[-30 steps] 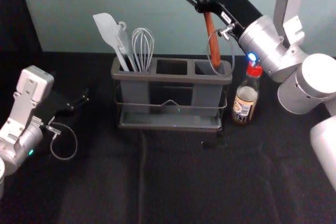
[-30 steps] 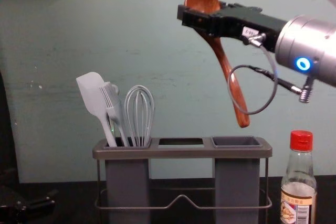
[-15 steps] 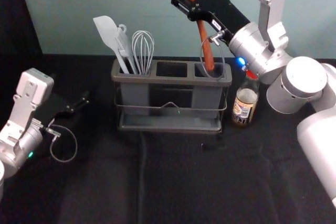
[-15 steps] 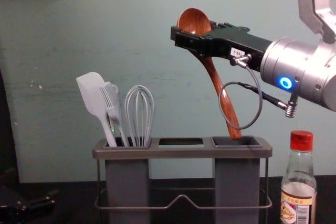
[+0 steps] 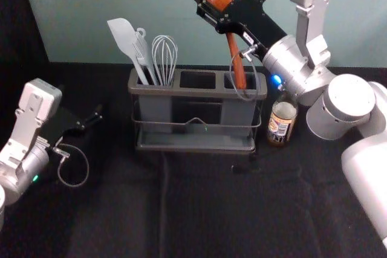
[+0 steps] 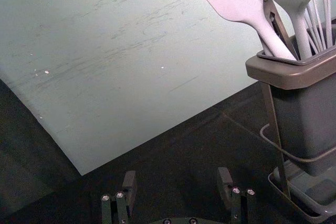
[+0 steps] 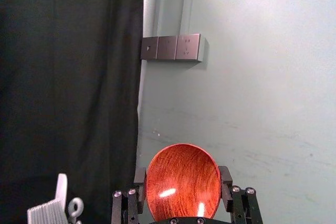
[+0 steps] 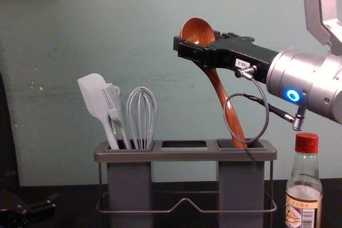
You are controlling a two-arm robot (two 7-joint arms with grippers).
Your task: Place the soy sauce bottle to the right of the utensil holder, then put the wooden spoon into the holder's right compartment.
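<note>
Right gripper (image 7: pixel 182 174), above the holder's (image 8: pixel 184 156) right end, has its jaws clamped on the wooden spoon's (image 8: pixel 220 90) bowl. Handle points down, leaning: bowl up and left, tip at the right compartment's (image 8: pixel 240 185) mouth. Next move should be down along that slant; the lean risks rim contact. Soy sauce bottle (image 8: pixel 303 190) stands just right. Left gripper (image 6: pixel 177 177) idles left of the holder, jaws apart.

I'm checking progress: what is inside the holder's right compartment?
The lower part of the wooden spoon's handle dips in. The compartment's front wall hides its tip and anything deeper.
</note>
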